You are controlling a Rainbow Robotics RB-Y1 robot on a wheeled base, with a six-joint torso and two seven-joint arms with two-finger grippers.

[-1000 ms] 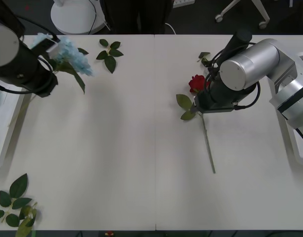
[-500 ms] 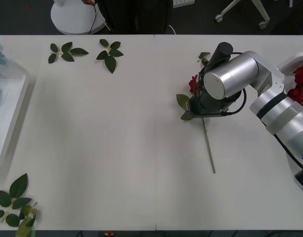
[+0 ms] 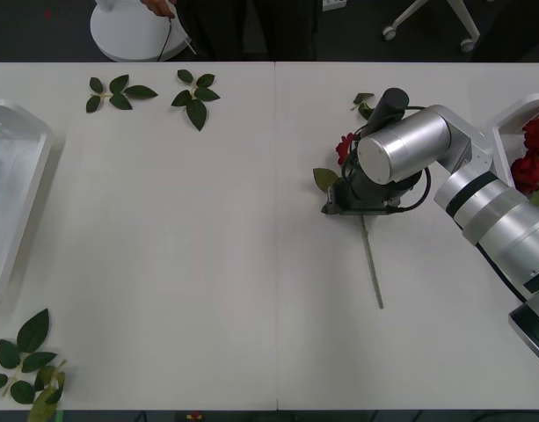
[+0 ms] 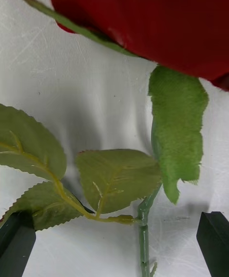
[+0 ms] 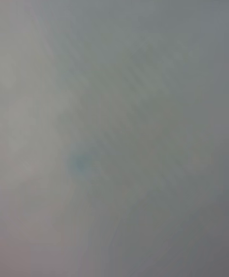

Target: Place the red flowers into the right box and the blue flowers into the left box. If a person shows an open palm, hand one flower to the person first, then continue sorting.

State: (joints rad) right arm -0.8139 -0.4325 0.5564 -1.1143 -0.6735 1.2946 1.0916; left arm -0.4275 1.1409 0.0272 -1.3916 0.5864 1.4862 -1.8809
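Right end effector (image 4: 117,243) open astride thin green stem (image 4: 143,239) below velvety, perhaps rounded, red rose head (image 4: 152,15).

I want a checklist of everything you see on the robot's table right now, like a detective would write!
Surface: white table, a seam down its middle.
Job's things: one red rose lies on the table, its stem pointing toward the robot; more red roses in the right box; left box at the left edge, contents unclear.
Clutter: loose leaf sprigs at the far left, beside them and at the near-left corner.
Grippers: right gripper low over the rose, black fingers open either side of the stem.
Cables: black cable on the right wrist.
Surroundings: white stand base and chair wheels behind the table.
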